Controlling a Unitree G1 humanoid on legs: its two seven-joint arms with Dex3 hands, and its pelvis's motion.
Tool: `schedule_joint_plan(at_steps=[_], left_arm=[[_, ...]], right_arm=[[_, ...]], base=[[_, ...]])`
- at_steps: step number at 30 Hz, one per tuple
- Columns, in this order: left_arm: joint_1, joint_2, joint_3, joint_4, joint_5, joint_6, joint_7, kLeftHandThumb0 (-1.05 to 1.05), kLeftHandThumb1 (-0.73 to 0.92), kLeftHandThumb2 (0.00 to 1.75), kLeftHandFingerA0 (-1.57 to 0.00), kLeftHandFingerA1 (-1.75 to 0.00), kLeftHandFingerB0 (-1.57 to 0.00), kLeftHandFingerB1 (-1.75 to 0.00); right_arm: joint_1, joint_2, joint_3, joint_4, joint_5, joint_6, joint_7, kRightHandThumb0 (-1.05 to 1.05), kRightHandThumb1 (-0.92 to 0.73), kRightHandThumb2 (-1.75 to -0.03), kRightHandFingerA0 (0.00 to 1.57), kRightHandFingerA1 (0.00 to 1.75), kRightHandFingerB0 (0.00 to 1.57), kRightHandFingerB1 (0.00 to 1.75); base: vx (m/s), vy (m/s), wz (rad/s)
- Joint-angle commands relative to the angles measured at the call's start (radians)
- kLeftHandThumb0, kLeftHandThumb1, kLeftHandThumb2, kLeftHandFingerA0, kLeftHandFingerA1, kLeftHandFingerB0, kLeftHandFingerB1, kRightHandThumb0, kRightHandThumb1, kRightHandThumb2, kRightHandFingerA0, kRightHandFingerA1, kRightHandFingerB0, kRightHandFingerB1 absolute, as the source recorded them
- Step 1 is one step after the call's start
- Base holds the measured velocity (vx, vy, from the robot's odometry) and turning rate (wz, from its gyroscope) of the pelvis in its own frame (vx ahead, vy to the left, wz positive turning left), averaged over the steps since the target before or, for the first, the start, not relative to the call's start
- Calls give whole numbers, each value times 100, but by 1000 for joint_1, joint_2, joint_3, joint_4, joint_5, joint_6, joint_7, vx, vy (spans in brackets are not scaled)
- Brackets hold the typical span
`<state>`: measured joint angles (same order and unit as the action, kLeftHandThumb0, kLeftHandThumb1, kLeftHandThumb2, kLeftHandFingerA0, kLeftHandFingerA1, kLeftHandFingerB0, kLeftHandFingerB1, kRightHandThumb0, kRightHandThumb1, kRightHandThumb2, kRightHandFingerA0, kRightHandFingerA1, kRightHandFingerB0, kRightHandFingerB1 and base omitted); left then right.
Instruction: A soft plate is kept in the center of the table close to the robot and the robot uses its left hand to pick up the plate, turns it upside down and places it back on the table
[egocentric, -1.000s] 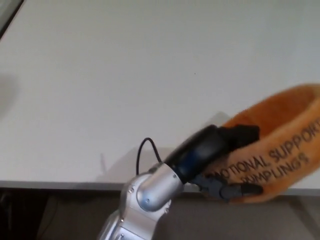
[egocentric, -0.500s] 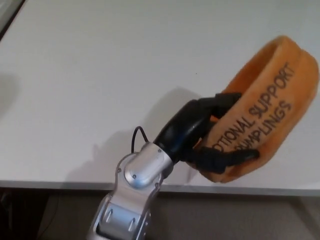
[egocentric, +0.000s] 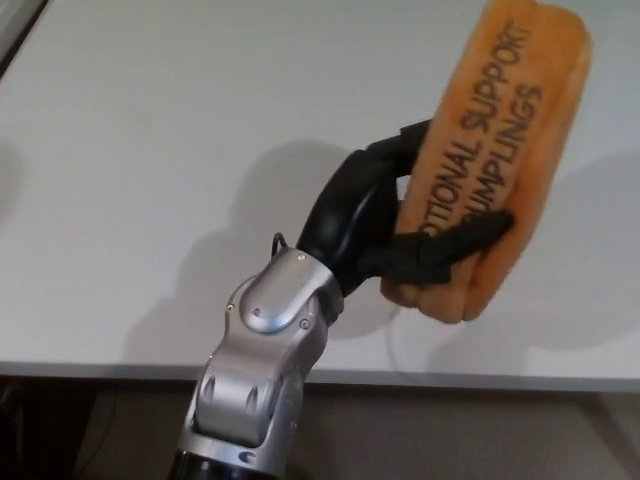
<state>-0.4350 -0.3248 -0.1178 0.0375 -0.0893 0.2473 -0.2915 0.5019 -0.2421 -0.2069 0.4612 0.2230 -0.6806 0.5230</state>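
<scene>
White table (egocentric: 150, 130) below; left hand (egocentric: 400, 225) clamps orange plate (egocentric: 495, 150) edge-on.

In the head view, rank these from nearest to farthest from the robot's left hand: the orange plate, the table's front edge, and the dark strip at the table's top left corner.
1. The orange plate: held in the left hand, lifted above the table's right side.
2. The table's front edge: below the hand, along the bottom.
3. The dark strip: far top left corner.
</scene>
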Motion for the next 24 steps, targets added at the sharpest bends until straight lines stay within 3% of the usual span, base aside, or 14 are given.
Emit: schedule_joint_plan(at_steps=[1, 6, 7, 11, 12, 15, 17, 19, 23, 24], left_arm=[[105, -648, 413, 58, -865, -177, 535, -36, 75, 61, -93, -175, -53, -175], [63, -626, 460, 77, -898, -209, 671, -36, 80, 63, -96, -175, -50, -163], [51, -613, 473, 85, -911, -205, 704, -48, 60, 92, -124, -149, -76, -122], [32, -590, 492, 97, -901, -202, 800, -45, 63, 95, -122, -147, -65, -113], [29, -584, 495, 98, -902, -198, 820, -34, 84, 64, -93, -175, -40, -144], [28, -562, 505, 108, -931, -167, 887, -35, 84, 65, -94, -175, -40, -135], [38, -554, 514, 127, -949, -170, 904, -33, 85, 65, -93, -175, -41, -108], [50, -545, 517, 139, -959, -159, 910, -33, 82, 70, -93, -175, -42, -101], [55, -532, 525, 170, -973, -185, 905, -35, 86, 65, -96, -175, -43, -120], [54, -527, 527, 178, -973, -191, 913, -36, 81, 70, -95, -175, -45, -99]], right_arm=[[1, -32, -2, -14, -29, 38, -20, -64, -89, -67, 41, 48, 29, 35], [-8, -28, 1, -12, -23, 49, -18, -64, -86, -66, 45, 48, 31, 35], [-11, -28, 0, -14, -19, 53, -16, -63, -86, -66, 44, 48, 31, 35], [-18, -35, 2, -17, -30, 57, -22, -66, -85, -66, 45, 48, 31, 35], [-21, -34, 3, -18, -31, 59, -23, -67, -85, -66, 45, 49, 32, 36], [-18, -33, 8, -29, -21, 82, -15, -67, -84, -65, 44, 49, 31, 37], [-17, -32, 7, -34, -19, 81, -17, -66, -85, -66, 45, 49, 32, 37], [-15, -32, 7, -40, -13, 84, -14, -65, -85, -65, 44, 49, 32, 37], [-23, -34, 7, -39, -28, 81, -26, -65, -85, -66, 46, 48, 32, 36], [-26, -34, 7, -33, -28, 73, -24, -66, -85, -66, 45, 48, 32, 35]], base=[[0, 0, 0], [0, 0, 0], [0, 0, 0], [0, 0, 0], [0, 0, 0], [0, 0, 0], [0, 0, 0], [0, 0, 0], [0, 0, 0], [0, 0, 0]])
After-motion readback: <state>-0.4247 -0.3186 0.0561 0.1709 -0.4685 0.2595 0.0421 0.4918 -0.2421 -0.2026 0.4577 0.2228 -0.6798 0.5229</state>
